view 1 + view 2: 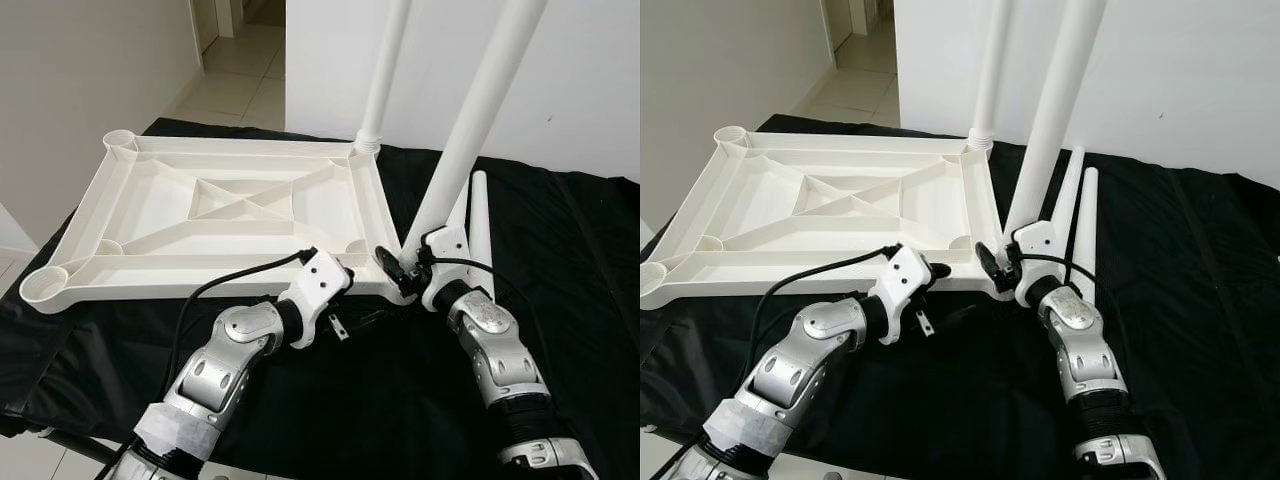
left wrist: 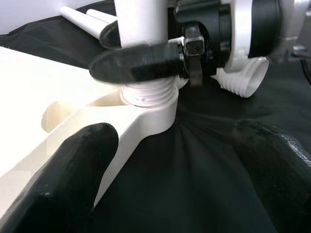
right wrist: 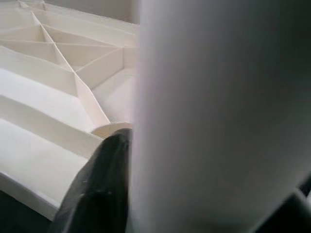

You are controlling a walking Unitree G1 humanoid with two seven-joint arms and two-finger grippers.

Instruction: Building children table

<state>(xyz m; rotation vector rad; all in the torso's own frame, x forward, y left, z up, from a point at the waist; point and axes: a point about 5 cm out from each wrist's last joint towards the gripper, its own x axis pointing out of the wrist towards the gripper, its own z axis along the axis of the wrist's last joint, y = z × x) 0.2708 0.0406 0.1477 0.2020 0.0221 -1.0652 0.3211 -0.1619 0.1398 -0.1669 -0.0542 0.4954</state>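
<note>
Tabletop (image 1: 150, 215): white, ribbed underside up, lying on a black cloth (image 1: 560, 300); round sockets at its corners.

Left gripper (image 1: 345, 290): at the tabletop's near edge, fingers (image 2: 73, 165) apart, one on the tabletop's edge and the other over the cloth, holding nothing. The near right corner socket lies just ahead of these fingers.

Far leg (image 1: 385, 70): white tube, upright in the far right corner socket.

Near leg (image 1: 480, 110): white tube, tilted, its threaded end (image 2: 146, 92) sitting in the near right corner socket.

Right gripper (image 1: 400, 268): black fingers (image 2: 136, 65) clamped on the near leg, just above the thread.

Two spare legs (image 1: 478, 225): lying side by side on the cloth, just beyond the right gripper's fingers.
</note>
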